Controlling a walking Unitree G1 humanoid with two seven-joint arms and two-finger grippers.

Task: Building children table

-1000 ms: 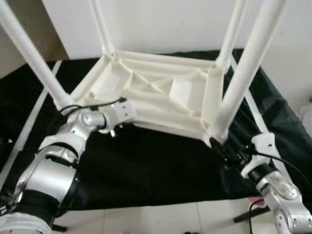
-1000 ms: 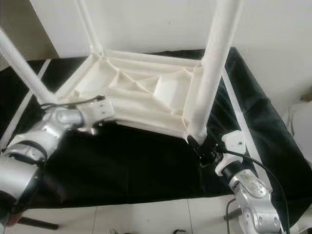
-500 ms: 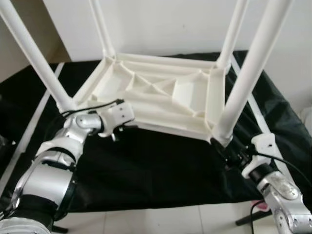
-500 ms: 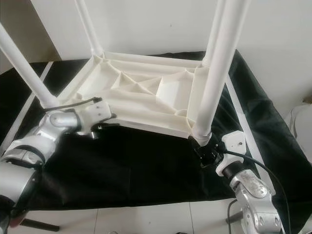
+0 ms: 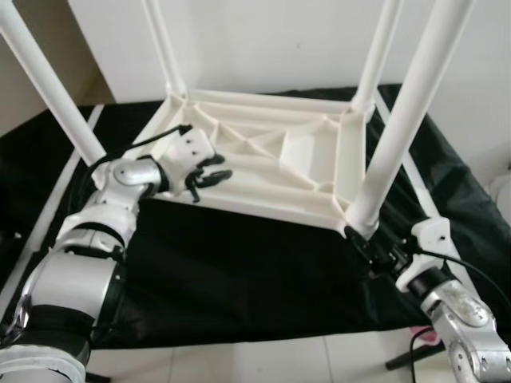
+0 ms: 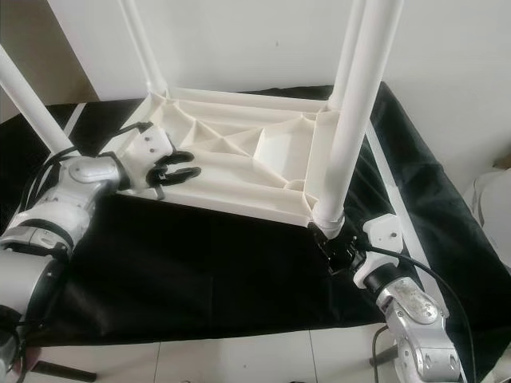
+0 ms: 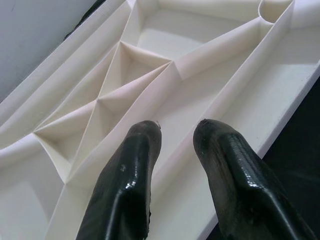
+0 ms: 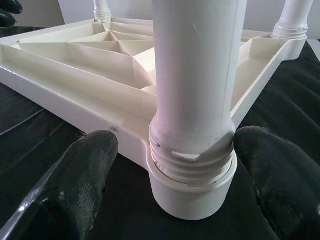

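White plastic kids' table (image 5: 271, 163) sits flipped on a black-draped desk (image 5: 239, 271), four legs up. Left hand (image 5: 209, 174) hovers over the ribbed underside at 9 o'clock, fingers apart. Right hand (image 6: 335, 243) straddles the 4 o'clock leg (image 6: 351, 120), fingers apart, not clamped.

All four table legs (image 5: 399, 120) cut off by upper frame edge. Right gripper (image 6: 335, 239) fingertips visible on either side of near-right leg base. Black cloth (image 5: 239, 271) runs past side edges.

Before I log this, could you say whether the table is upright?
Upside down: the table shows its ribbed underside, legs pointing up.
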